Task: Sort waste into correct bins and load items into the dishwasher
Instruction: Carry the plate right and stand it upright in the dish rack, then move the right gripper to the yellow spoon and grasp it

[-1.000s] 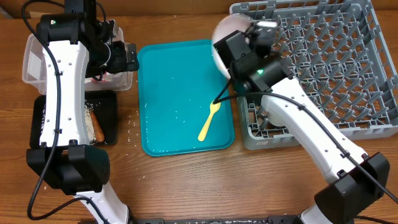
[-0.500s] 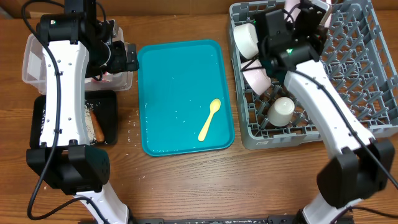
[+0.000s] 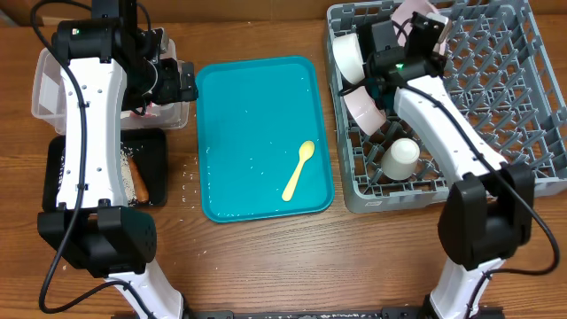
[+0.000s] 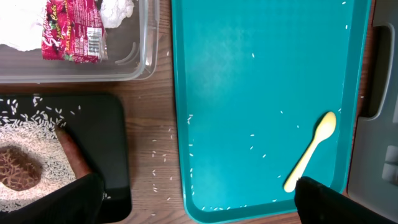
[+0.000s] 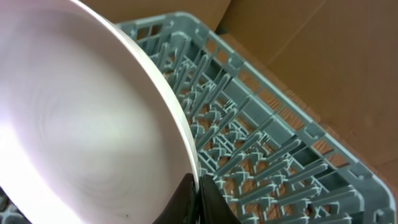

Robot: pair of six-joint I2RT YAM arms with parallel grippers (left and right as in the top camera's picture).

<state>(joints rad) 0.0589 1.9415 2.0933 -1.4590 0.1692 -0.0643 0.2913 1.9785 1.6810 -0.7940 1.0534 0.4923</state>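
Note:
My right gripper (image 3: 420, 34) (image 5: 198, 194) is shut on the rim of the round white plate (image 3: 415, 11) (image 5: 81, 118), held tilted over the back-left of the grey dish rack (image 3: 518, 115) (image 5: 267, 143). Two white bowls (image 3: 352, 55) (image 3: 365, 108) and a white cup (image 3: 400, 158) sit in the rack's left side. The pale yellow spoon (image 3: 299, 170) (image 4: 311, 151) lies on the teal tray (image 3: 257, 106). My left gripper (image 3: 175, 81) (image 4: 199, 205) hangs open, with nothing between its fingers, by the clear tub (image 3: 42, 93) holding the red wrapper (image 4: 71, 30) and napkin (image 4: 118, 9).
The black tray (image 3: 158, 146) (image 4: 112, 137) holds rice (image 4: 25, 134), a brown lump (image 4: 18, 169) and the orange-red stick (image 3: 139, 182). Stray rice grains dot the teal tray (image 4: 249, 74) and the wood between the trays. The rack's right half shows only pegs.
The right arm has carried the plate from above the teal tray's right edge over to the rack's back-left corner. The left arm has not moved.

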